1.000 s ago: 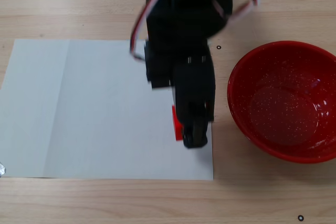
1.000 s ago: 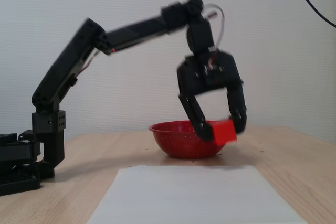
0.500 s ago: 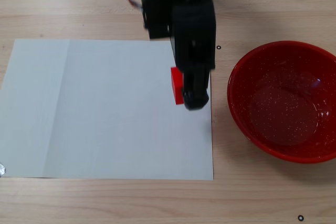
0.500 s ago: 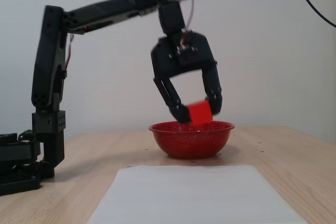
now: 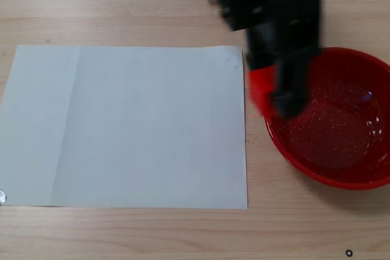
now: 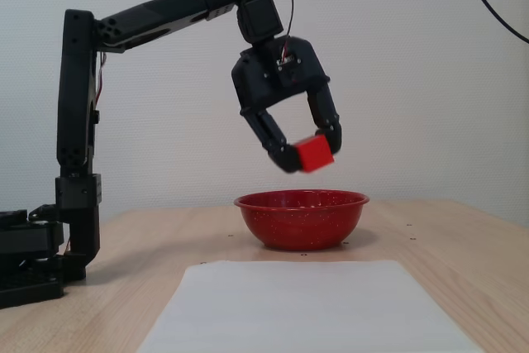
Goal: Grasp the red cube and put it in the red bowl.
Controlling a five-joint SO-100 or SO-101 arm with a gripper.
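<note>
Light wood tabletop (image 6: pixel 463 237) against a plain white wall forms the workspace. Nearest in a fixed view lies a white paper sheet (image 6: pixel 306 307), bare. Beyond it sits the red bowl (image 6: pixel 302 219), upright and empty. Above the bowl my gripper (image 6: pixel 312 153) hangs, fingers closed on the red cube (image 6: pixel 315 154), which is pinched only at the fingertips. In a fixed view from above, the red cube (image 5: pixel 261 86) sits over the bowl's left rim (image 5: pixel 271 132), not its centre. Risk, as I judge it: release here may drop the cube onto the rim, causing it to bounce out onto the table. The shallow fingertip hold may also slip early.
</note>
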